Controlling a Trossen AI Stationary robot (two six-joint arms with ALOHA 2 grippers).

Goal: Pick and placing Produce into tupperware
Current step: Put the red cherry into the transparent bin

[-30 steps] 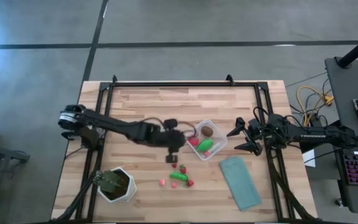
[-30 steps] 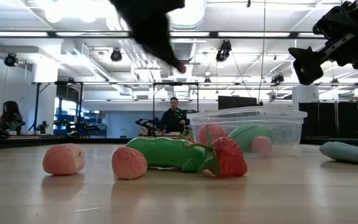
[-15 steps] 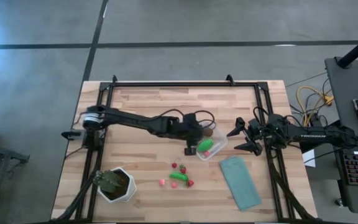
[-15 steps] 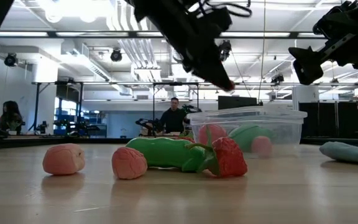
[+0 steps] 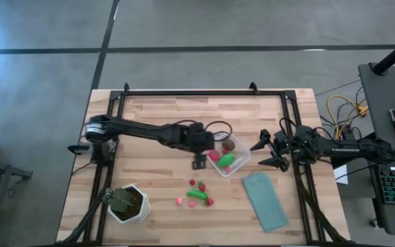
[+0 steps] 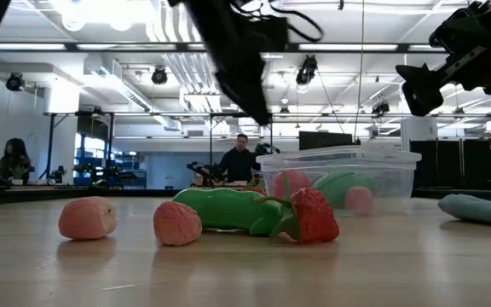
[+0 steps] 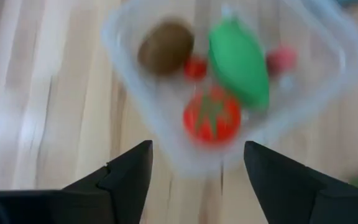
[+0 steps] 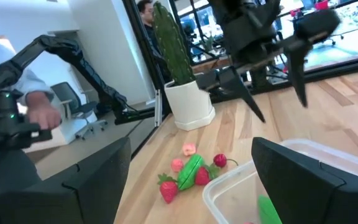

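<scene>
Just beyond the left gripper's [image 7: 194,171] wide-spread, empty fingers sits the tupperware [image 7: 166,143], apparently holding a tomato [image 7: 212,116]; right gripper [image 5: 269,150] also open.

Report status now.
Left gripper open, empty, beside clear plastic tupperware. Right gripper open, waiting beside it. Green toy vegetable and red berries on table.

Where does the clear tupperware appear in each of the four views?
High view: tupperware, right of centre.
Low view: right of centre, behind the green piece.
Left wrist view: upper middle.
Right wrist view: bottom right.
Shared landmark: the green vegetable inside it.
</scene>
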